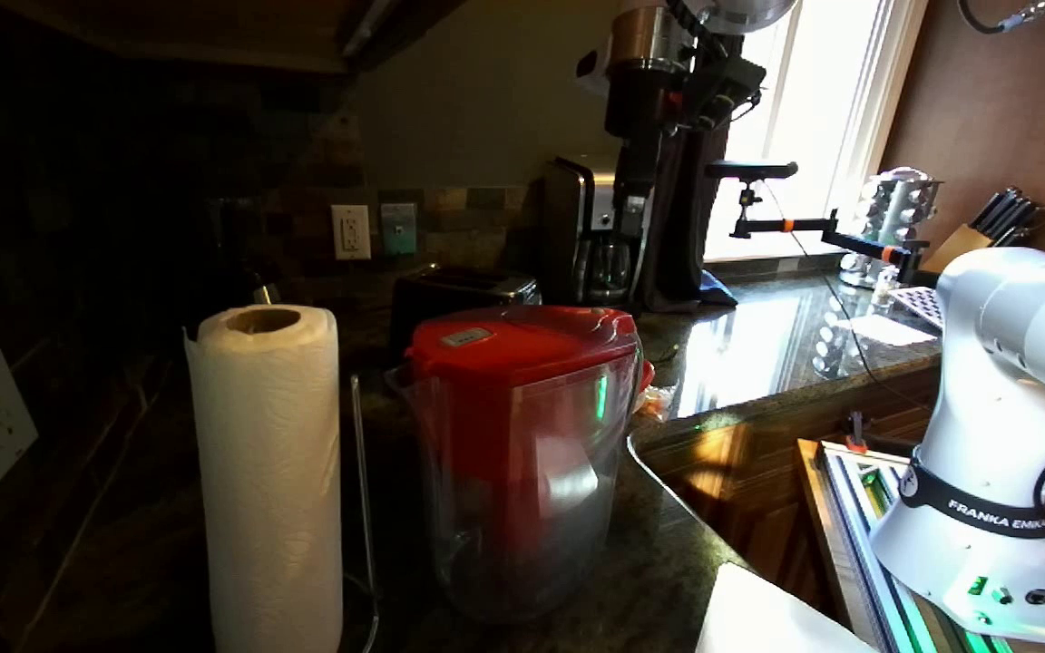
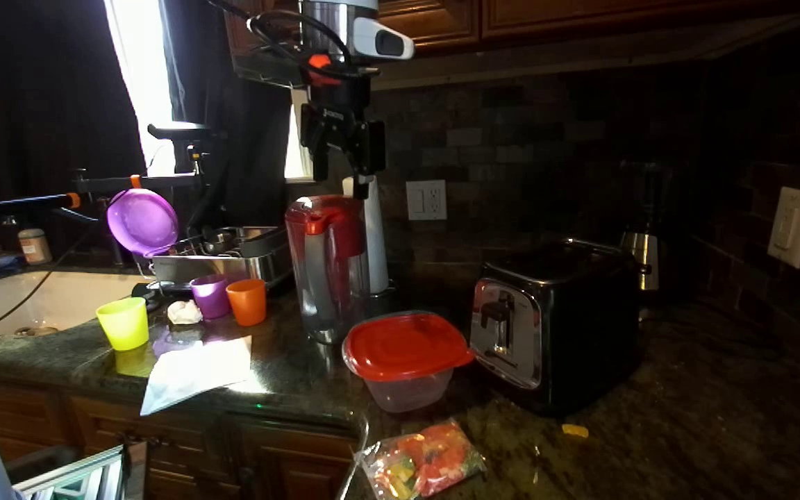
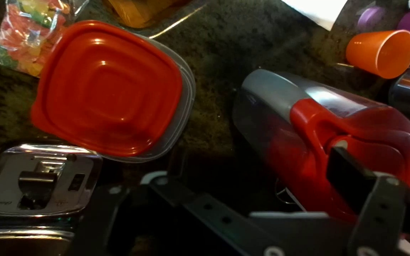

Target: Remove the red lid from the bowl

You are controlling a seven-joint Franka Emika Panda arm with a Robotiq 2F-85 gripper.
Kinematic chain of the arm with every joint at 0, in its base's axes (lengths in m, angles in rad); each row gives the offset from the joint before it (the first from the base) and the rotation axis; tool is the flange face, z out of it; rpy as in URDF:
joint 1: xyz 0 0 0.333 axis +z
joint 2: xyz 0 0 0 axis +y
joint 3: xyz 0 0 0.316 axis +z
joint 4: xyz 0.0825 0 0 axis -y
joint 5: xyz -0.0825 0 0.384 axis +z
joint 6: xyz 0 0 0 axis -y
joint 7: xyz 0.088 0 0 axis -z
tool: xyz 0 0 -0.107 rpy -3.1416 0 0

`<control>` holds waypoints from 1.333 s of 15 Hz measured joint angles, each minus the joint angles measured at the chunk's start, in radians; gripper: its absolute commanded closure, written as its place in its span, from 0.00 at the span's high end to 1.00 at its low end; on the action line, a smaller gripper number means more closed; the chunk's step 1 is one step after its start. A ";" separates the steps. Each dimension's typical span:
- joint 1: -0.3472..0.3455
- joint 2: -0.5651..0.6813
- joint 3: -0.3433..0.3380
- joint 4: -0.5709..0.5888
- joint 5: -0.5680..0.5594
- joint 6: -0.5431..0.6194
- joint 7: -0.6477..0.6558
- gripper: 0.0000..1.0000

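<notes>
Where the gripper hangs: higher than the pitcher, jaws spread wide.
Red lid: glossy, rounded-square, nested squares stepped into its middle, small bright glints, a tab pointing away from the pitcher; it sits on the bowl, near the pitcher.
Bowl: clear, its edge showing past the lid on the pitcher's side.

Pincer points down, jaws spread; wrist just above it; white arm base lower, well apart from it.
</notes>
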 measured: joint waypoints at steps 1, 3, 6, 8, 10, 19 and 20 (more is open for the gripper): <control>-0.007 0.000 -0.015 -0.006 -0.012 0.000 -0.047 1.00; -0.023 -0.001 -0.046 -0.020 -0.041 0.000 -0.137 1.00; -0.050 -0.001 -0.088 -0.042 -0.078 0.009 -0.230 1.00; -0.069 0.003 -0.107 -0.062 -0.111 0.026 -0.256 1.00; -0.091 0.013 -0.119 -0.084 -0.147 0.053 -0.261 1.00; -0.140 0.072 -0.153 -0.122 -0.180 0.132 -0.261 1.00; -0.140 0.072 -0.153 -0.122 -0.180 0.132 -0.261 1.00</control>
